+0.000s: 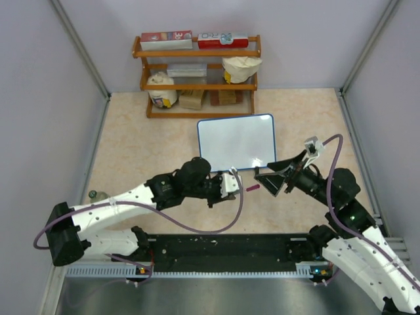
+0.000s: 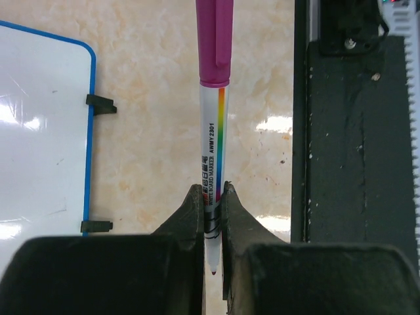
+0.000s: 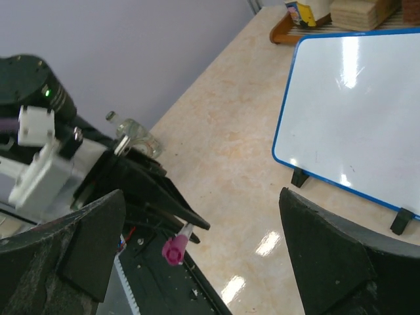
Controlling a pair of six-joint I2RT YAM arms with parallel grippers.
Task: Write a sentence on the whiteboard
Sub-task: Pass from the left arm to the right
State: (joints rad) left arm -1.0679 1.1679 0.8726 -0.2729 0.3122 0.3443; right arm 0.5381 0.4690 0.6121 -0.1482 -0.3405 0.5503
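The whiteboard point(image 1: 236, 142) sits mid-table point(image 1: 131, 138), blank, nearer than the wooden shelf point(image 1: 197, 73) at the far wall. Its two black feet point(image 2: 100, 104) are on its near edge. Just near of that edge, the left gripper point(image 2: 211, 200) pinches a marker point(image 2: 213, 131) by the tail of its white barrel. The pink cap point(image 3: 174, 250) (on the pen, not off) points right toward the other arm. The right gripper point(image 1: 268, 181) hovers just right of the cap with its fingers point(image 3: 88, 246) spread wide, holding nothing and clear of the board. A small bottle point(image 3: 134, 134) stands at the table's left edge.
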